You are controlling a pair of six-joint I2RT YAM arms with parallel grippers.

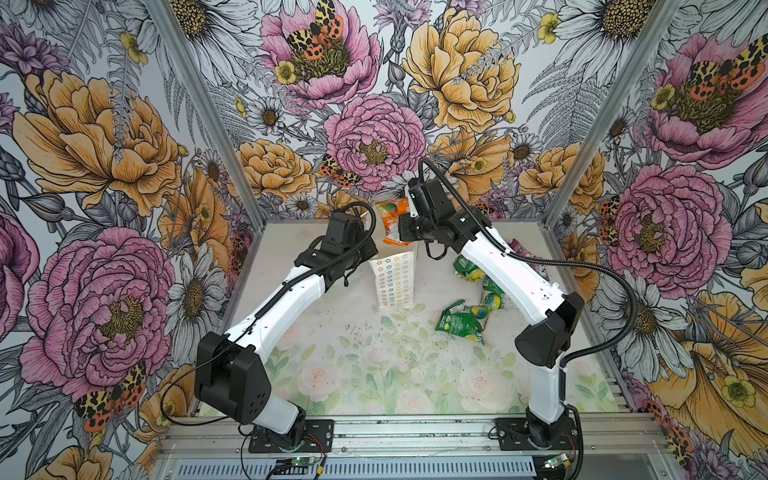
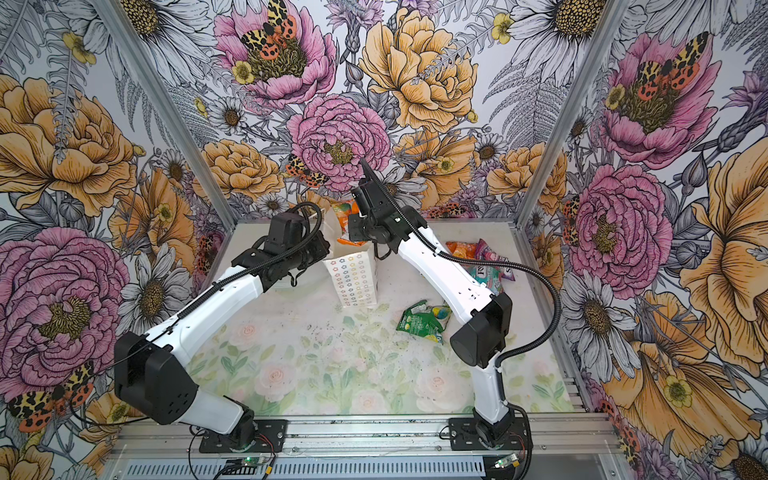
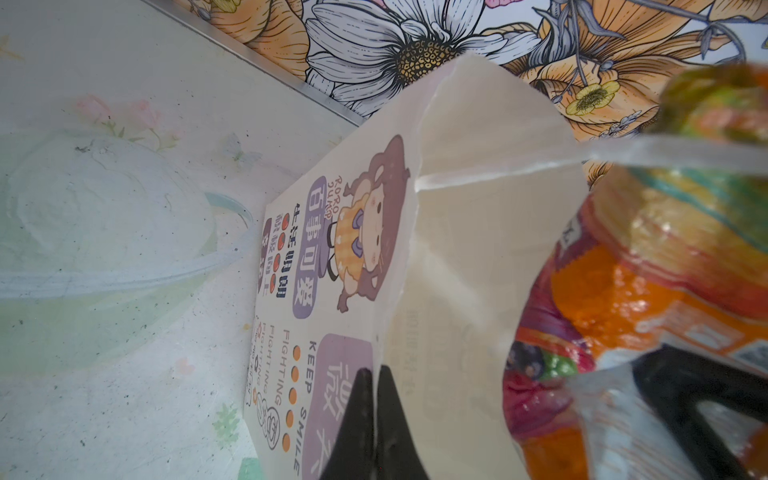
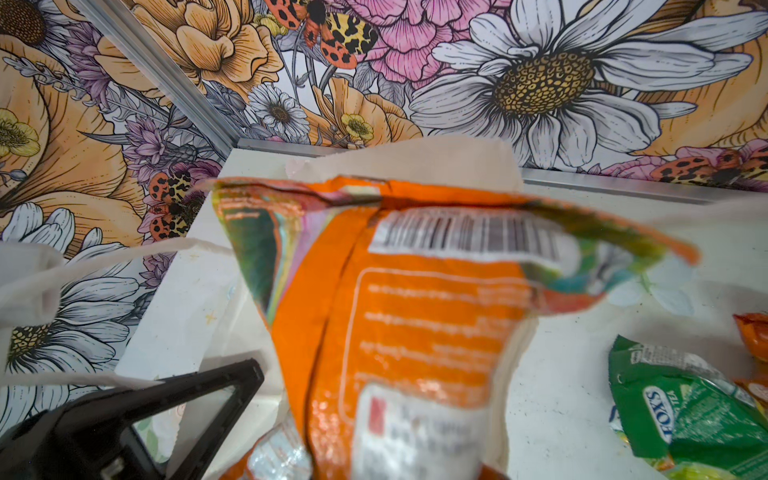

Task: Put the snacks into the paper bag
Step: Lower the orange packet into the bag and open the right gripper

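The paper bag [image 1: 395,282] [image 2: 355,282] stands upright at the back middle of the table, mouth open. My left gripper [image 1: 372,252] [image 3: 374,415] is shut on the bag's left rim, and the plain white inside [image 3: 478,208] shows past it. My right gripper [image 1: 402,232] is shut on an orange snack [image 1: 392,220] [image 2: 345,224] [image 4: 415,311] that hangs over the bag's mouth, its lower end inside the rim. The packet hides one of the right fingers in the right wrist view. Green-and-yellow snacks [image 1: 463,320] [image 1: 467,266] [image 4: 685,415] lie on the table right of the bag.
An orange packet [image 2: 461,249] and a teal-pink packet [image 2: 490,266] lie at the back right by the right arm. Bare table lies left of the bag under the left arm. Floral walls close in the back and sides.
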